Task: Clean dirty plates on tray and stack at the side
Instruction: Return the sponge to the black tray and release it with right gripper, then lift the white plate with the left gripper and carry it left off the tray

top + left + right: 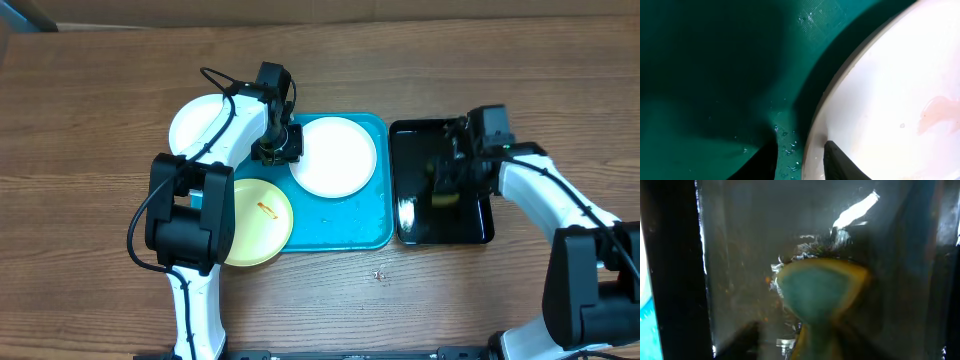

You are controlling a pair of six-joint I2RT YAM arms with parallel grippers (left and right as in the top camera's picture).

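Note:
A white plate point(335, 155) lies in the turquoise tray point(350, 230). My left gripper point(278, 146) is down at that plate's left rim. In the left wrist view the left gripper point(801, 145) stands open astride the rim of the white plate point(890, 75). One finger is over the plate and the other over the wet tray point(715, 75). A faint pink smear point(940, 110) marks the plate. A second white plate point(198, 125) overlaps the tray's back left corner. A yellow-green plate point(255, 222) with an orange smear overlaps the tray's front edge.
A narrow black tray point(415, 145) stands right of the turquoise one. My right gripper point(447, 180) hangs low over it, open, with a blurred green-and-yellow sponge point(815, 290) between its jaws on the wet black tray point(740, 255). Bare wooden table surrounds both trays.

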